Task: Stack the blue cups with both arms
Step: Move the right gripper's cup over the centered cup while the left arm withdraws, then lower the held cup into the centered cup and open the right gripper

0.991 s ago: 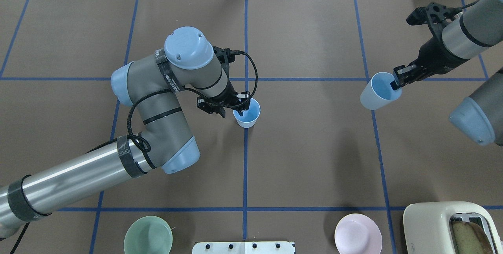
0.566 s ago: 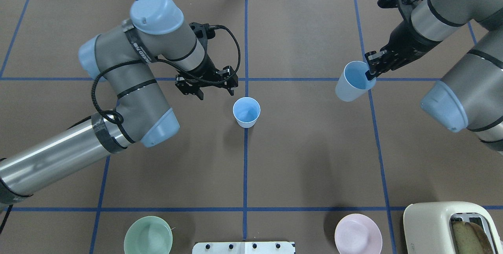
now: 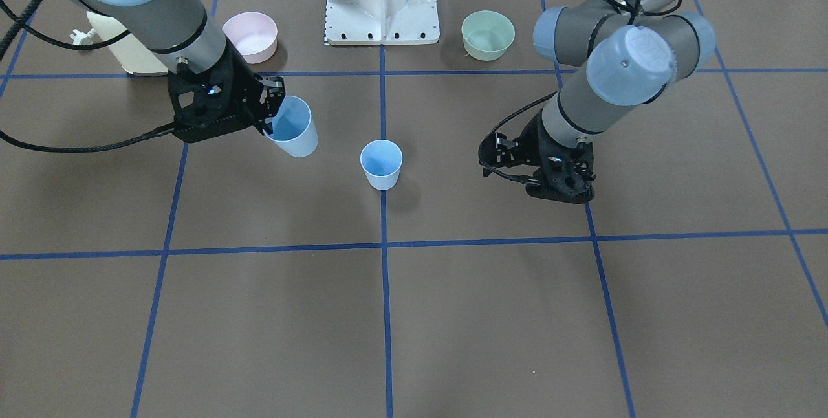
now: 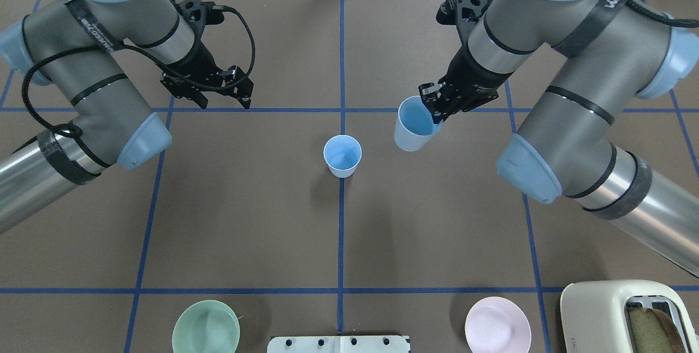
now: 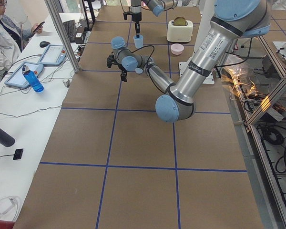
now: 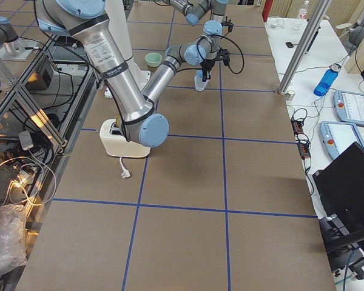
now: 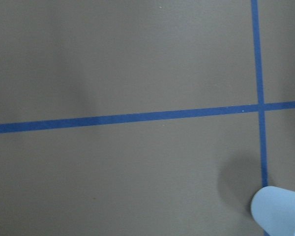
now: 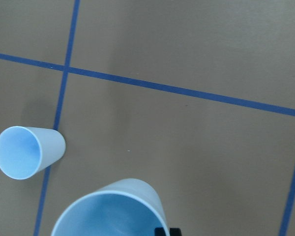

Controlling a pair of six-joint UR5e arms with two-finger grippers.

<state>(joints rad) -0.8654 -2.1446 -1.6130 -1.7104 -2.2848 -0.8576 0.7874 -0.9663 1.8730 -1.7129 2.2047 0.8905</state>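
One blue cup [image 4: 342,155] stood upright on the centre tape line [image 4: 341,222]. At its two o'clock the second blue cup [image 4: 409,126] hung tilted off the table [image 4: 437,222], its rim pinched by the right gripper [image 4: 435,114]. At ten o'clock, well apart, the left gripper [image 4: 225,99] hovered empty, jaws spread.

Left pincer [image 4: 225,100] withdrew; right pincer [image 4: 435,114] carried held cup [image 4: 412,131] inward.
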